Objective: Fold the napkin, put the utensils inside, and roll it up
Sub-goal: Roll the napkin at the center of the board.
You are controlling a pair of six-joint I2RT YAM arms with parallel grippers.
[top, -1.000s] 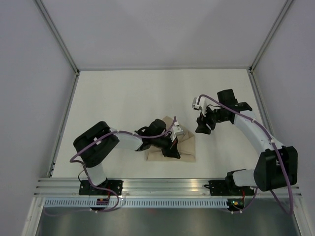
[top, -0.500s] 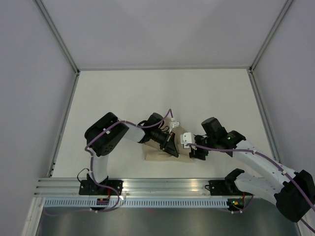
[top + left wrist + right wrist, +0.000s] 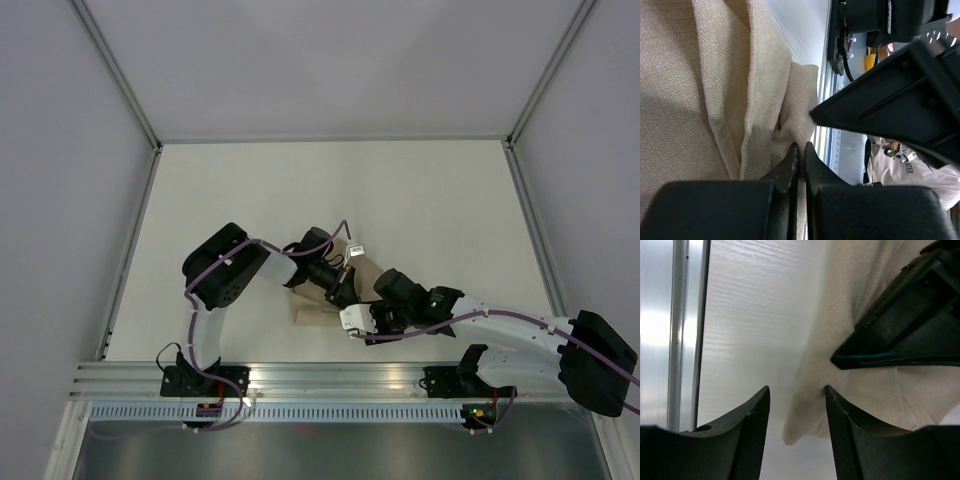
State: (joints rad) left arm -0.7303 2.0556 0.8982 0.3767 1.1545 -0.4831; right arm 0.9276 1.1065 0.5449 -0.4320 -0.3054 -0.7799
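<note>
1. Seeing one napkin, bunched and part-folded, lying on the table near its front edge, between the two grippers.
2. Judging it soft, light and limp: sagging wherever unsupported, probably sliding easily over the smooth top, and holding no crease unaided.
3. Spotting no utensils in any view, and being unable to tell whether any are hidden among the layers.
4. Reading the left gripper as pressed together, fingertips meeting at a pucker of cloth and seemingly nipping one fold there.
5. Reading the right gripper as spread apart, hovering low at the napkin's rounded near corner, one finger over bare table and the other over cloth, clamping nothing.
6. Favouring a hold on a doubled edge or a corner, deep enough to catch every layer; expecting a shallow pinch on a single layer to peel the fold open.
7. Watching for crowding, with the left fingers just beside the right ones above the same patch of cloth and at risk of knocking.
8. Noting the metal rail running along the table's near edge, close beside the right fingers.
</note>
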